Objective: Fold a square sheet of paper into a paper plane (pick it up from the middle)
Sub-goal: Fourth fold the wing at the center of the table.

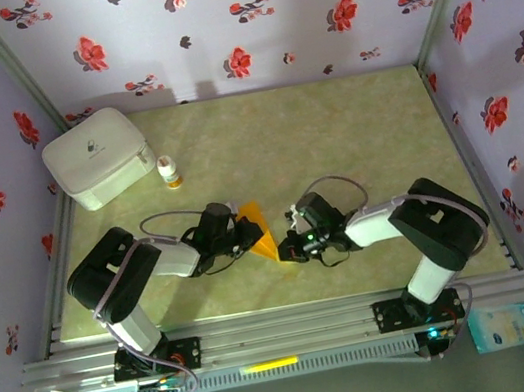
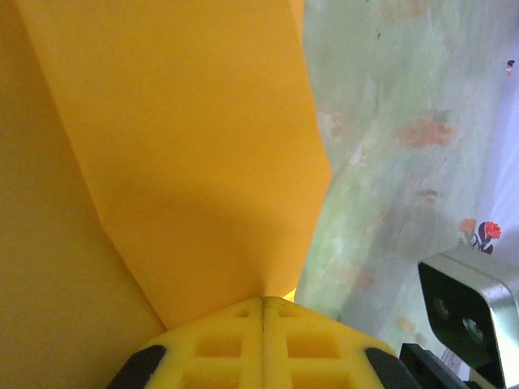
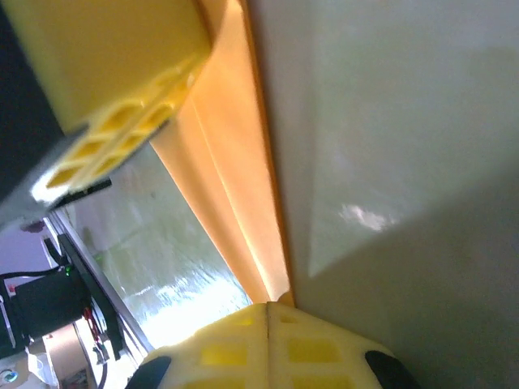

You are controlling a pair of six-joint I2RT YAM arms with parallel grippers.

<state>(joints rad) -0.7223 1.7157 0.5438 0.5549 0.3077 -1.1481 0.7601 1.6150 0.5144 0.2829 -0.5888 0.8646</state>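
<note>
The square sheet of paper (image 1: 259,225) is bright orange and folded into a pointed, layered shape. It is held up over the green table between both arms, near the front middle. My left gripper (image 1: 247,239) is shut on its left side; in the left wrist view the paper (image 2: 186,146) fans out from the closed yellow jaws (image 2: 263,301). My right gripper (image 1: 287,249) is shut on the lower right tip. In the right wrist view the folded layers (image 3: 235,186) run down into its closed jaws (image 3: 268,308), with the left gripper's fingers (image 3: 113,73) at top left.
A white box (image 1: 98,156) sits at the back left, with a small white bottle with a white cap (image 1: 169,172) beside it. Floral walls enclose the table (image 1: 332,133) on three sides. An aluminium rail (image 1: 286,329) runs along the front edge.
</note>
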